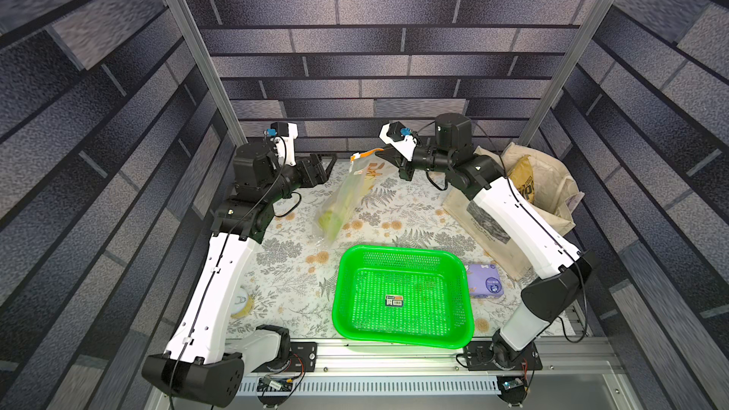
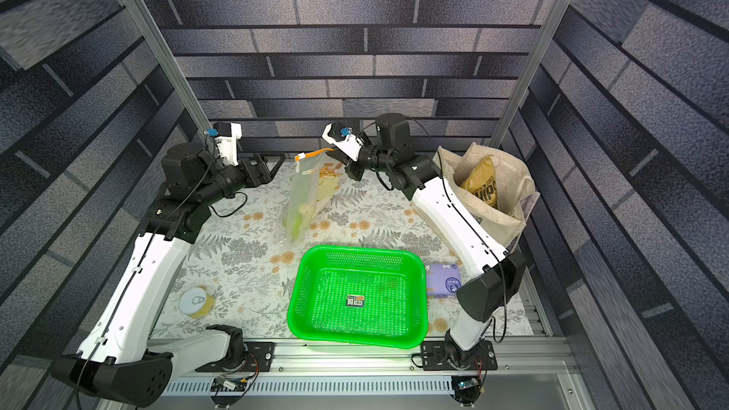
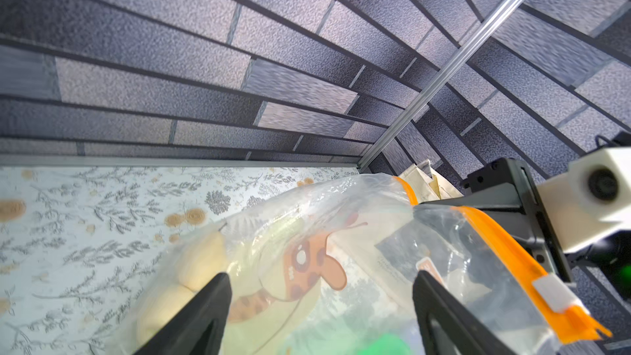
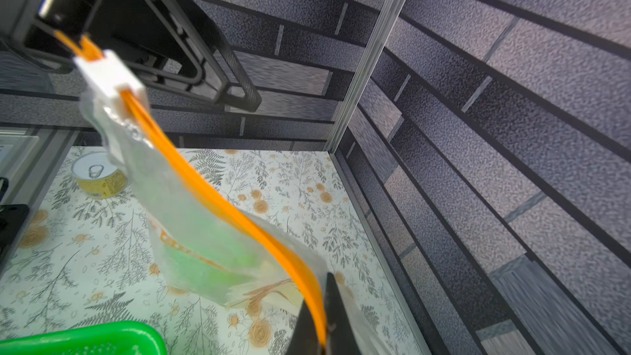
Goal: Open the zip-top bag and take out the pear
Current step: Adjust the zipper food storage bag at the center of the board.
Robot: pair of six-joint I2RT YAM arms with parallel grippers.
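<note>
Right gripper (image 4: 317, 297) is clamped on the orange zip strip (image 4: 218, 192) of the zip-top bag (image 1: 343, 199), which hangs from it. Left gripper (image 3: 321, 278) stands open at the strip's other end. Pear (image 3: 201, 264) is inside the bag.

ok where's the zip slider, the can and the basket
zip slider (image 4: 110, 78), right wrist view, on its white clip body
can (image 4: 94, 167), right wrist view, on the lid
basket (image 1: 398, 249), in a top view, on its far rim
</note>
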